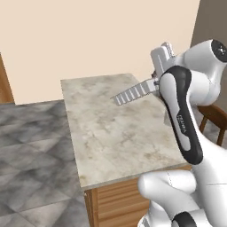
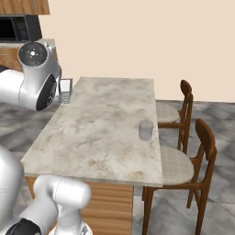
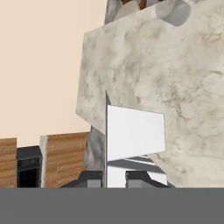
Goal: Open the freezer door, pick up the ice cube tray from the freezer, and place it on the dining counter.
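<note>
Jaws [image 3: 114,177] of mine are pinched on the tray [image 1: 134,92], gripping one short end of it; in the hand view the dark tips sit at the bottom with the tray's white underside [image 3: 133,131] rising straight ahead of them. From the left base view the tray sticks out from my wrist over the bench [image 1: 115,133], tilted, its ribbed side showing, raised above the stone and not touching it. It hangs over the far part of the top, nearer the far right corner than the left. From the right base view I see the tray [image 2: 66,91] edge-on, just beyond my wrist joint, at the left edge of the bench [image 2: 101,133] near its far left corner.

The bench top is marbled beige-grey stone on a wooden base. A small clear glass [image 2: 145,130] stands upright near its right edge, about halfway along, well apart from the tray. Two brown wooden chairs stand along that right side: the near chair [image 2: 183,165] with its seat tucked just under the edge, and the far chair [image 2: 176,110] beyond it. Grey tiled floor [image 1: 31,146] runs along the left side of the bench. Farther off, a plain cream wall [image 2: 137,41] closes the room, and a dark microwave [image 2: 18,28] sits at the far left under wooden cabinets.
</note>
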Controlling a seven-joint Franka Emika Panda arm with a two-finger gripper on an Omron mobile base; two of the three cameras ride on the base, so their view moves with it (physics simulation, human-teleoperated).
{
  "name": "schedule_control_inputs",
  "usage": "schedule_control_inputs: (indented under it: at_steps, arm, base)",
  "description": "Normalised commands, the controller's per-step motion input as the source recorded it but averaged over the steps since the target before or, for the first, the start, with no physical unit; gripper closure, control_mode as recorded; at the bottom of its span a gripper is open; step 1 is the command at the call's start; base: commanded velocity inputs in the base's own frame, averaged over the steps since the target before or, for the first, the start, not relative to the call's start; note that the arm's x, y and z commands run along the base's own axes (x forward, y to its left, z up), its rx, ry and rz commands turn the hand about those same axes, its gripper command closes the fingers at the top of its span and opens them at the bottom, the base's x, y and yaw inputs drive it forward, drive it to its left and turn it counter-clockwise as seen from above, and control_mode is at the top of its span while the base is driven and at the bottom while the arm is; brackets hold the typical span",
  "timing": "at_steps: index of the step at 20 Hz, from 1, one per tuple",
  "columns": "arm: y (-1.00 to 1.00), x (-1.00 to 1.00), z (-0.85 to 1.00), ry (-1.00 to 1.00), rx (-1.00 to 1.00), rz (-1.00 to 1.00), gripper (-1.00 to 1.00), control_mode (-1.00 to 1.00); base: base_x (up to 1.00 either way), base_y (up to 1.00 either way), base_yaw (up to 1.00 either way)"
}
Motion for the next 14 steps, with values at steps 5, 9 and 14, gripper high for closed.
schedule_control_inputs:
  at_steps: [5,9,14]
  arm:
    - [0.03,0.37,-0.38,0.13,-0.03,0.13,1.0,-1.0]
    - [0.14,0.36,-0.47,0.01,-0.05,0.09,1.0,-1.0]
    - [0.14,0.44,-0.42,0.0,-0.04,0.05,1.0,-1.0]
  base:
    - [0.0,0.0,0.0]
    - [0.0,0.0,0.0]
    - [0.0,0.0,0.0]
